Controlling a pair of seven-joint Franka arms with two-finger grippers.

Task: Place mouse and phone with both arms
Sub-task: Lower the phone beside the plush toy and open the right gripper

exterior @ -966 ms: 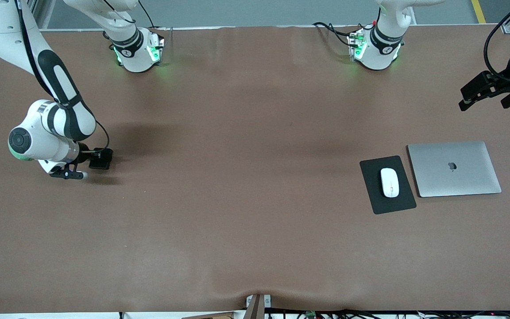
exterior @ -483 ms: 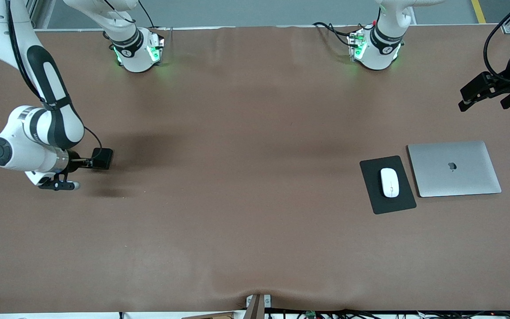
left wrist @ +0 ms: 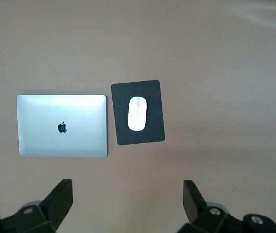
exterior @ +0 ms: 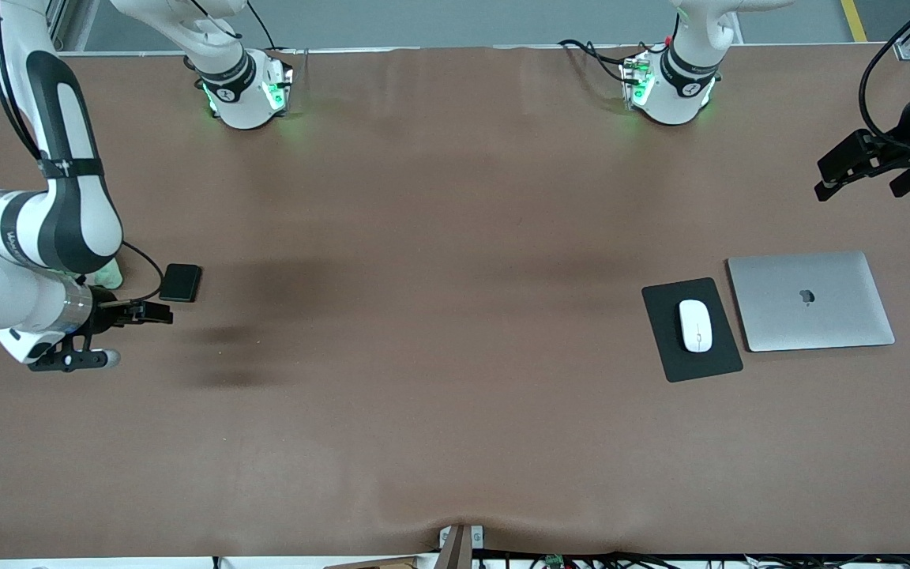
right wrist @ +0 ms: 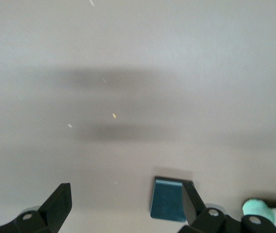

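Observation:
The white mouse lies on a black mouse pad toward the left arm's end of the table; both also show in the left wrist view, the mouse on the pad. The black phone lies flat on the table toward the right arm's end. My right gripper hangs open and empty above the table beside the phone. In the right wrist view the phone lies by one finger of that gripper. My left gripper is open and empty, high above the table's end, and shows in its own wrist view.
A closed silver laptop lies beside the mouse pad, toward the left arm's end; it also shows in the left wrist view. A pale green thing shows near the phone. The brown table stretches between phone and pad.
My right arm has swung away from the phone toward the front camera and the table's end. The phone has stayed in place. The left arm has barely moved.

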